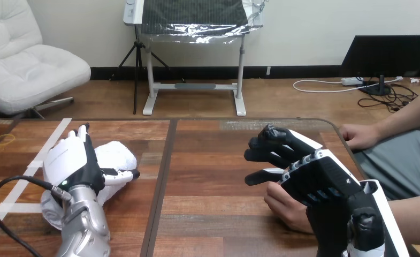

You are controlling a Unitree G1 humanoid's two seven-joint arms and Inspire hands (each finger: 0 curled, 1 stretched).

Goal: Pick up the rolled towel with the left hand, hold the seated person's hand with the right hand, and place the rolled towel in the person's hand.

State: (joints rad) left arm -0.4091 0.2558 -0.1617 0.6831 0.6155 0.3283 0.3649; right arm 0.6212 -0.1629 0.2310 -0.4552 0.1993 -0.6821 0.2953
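White-and-black fingers (82, 134) of the left hand (68, 160) are lying nearly straight over the white rolled cloth towel (116, 155). They are spread rather than curled, and the thumb is reaching sideways across the roll, so they are gripping nothing yet. The towel is bulging out on the thumb side of those fingers and showing again behind the palm, and it is resting on the brown wooden desk (207, 160).

Across the desk, the fingers (269, 144) of the right hand (317, 176) are hanging half-bent and loose, closing on nothing. The person's nearer hand (282, 206) is lying behind and below them, under the palm. I cannot tell whether the two are touching, or which way that hand is facing. The person's farther hand (357, 136) is resting past the back of the right hand, at the desk's edge.

The step in hand is looking like the grasp on the towel. Doing it well is probably meaning wrapping fingers and thumb round the middle of the roll, squeezing just enough that the soft cloth is not unrolling or sagging at the ends, and then lifting straight up before crossing over.

The right fingers are likely needing to draw back over the person's nearer hand and close gently and slowly, steadying it without pressing it into the desk. That should be leaving it free to take the towel.
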